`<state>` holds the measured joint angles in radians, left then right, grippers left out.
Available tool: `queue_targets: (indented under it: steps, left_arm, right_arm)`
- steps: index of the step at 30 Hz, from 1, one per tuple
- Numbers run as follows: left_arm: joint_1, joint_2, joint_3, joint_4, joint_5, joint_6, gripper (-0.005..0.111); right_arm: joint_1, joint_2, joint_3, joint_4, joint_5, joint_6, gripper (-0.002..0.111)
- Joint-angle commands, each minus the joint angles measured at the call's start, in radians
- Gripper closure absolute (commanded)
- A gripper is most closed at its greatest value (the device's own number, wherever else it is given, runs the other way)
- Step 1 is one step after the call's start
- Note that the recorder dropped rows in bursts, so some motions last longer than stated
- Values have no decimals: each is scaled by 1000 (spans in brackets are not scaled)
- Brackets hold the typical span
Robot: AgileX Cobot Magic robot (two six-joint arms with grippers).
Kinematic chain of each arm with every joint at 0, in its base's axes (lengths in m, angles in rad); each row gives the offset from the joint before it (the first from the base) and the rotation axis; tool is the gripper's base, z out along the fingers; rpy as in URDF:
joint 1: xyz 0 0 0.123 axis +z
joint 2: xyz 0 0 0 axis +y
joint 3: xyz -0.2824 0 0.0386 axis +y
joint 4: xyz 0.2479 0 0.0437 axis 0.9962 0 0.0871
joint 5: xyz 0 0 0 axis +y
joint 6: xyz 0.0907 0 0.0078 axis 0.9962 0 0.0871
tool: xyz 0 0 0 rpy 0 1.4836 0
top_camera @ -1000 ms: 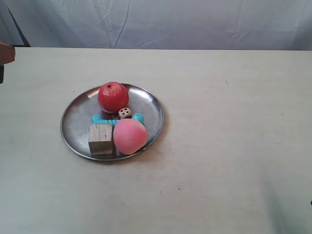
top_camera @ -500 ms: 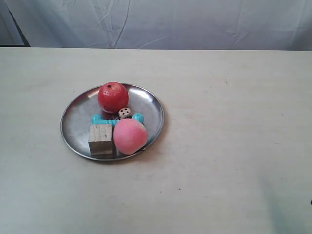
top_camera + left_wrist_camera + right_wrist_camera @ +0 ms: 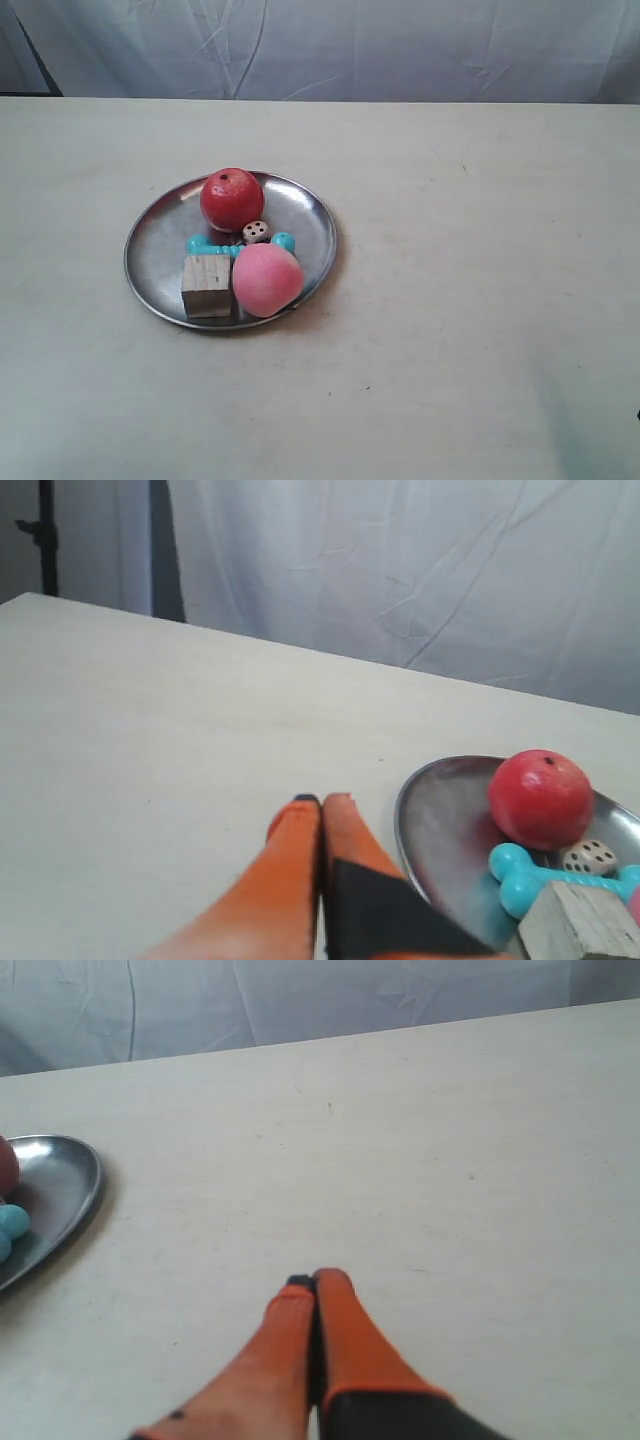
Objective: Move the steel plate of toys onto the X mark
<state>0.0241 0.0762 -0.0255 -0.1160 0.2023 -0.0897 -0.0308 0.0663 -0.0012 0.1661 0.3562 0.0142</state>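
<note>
The steel plate (image 3: 158, 240) rests on the cream table left of centre. It holds a red apple (image 3: 232, 198), a pink peach (image 3: 266, 280), a turquoise bone (image 3: 203, 243), a white die (image 3: 256, 231) and a wooden cube (image 3: 207, 285). A tiny dark speck (image 3: 367, 387) lies nearer the front; it is too small to tell whether it is the X mark. My left gripper (image 3: 322, 800) is shut and empty, high above the table and well away from the plate. My right gripper (image 3: 315, 1278) is shut and empty over bare table, well apart from the plate (image 3: 60, 1175). Neither gripper shows in the exterior view.
A pale grey cloth backdrop (image 3: 330, 45) hangs behind the table's far edge. A dark stand (image 3: 45, 535) is visible behind the table in the left wrist view. The tabletop (image 3: 480, 250) stretches wide to the plate's right.
A brownish piece of the arm at the exterior view's left edge has gone out of view. The plate and toys have not moved.
</note>
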Motion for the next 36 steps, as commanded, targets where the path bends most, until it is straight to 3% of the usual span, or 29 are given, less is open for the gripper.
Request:
queue_targets:
  steps: [1, 3, 36]
  left_arm:
    - [38, -52, 26, -6, -18, -27, 107]
    - [38, -63, 26, 2, 41, -24, 107]
    - [38, -64, 26, 27, 22, 26, 107]
  right_arm:
    - [3, -6, 1, 0, -3, -6, 108]
    - [3, -6, 1, 0, -3, -6, 108]
    - [3, -6, 1, 0, -3, -6, 108]
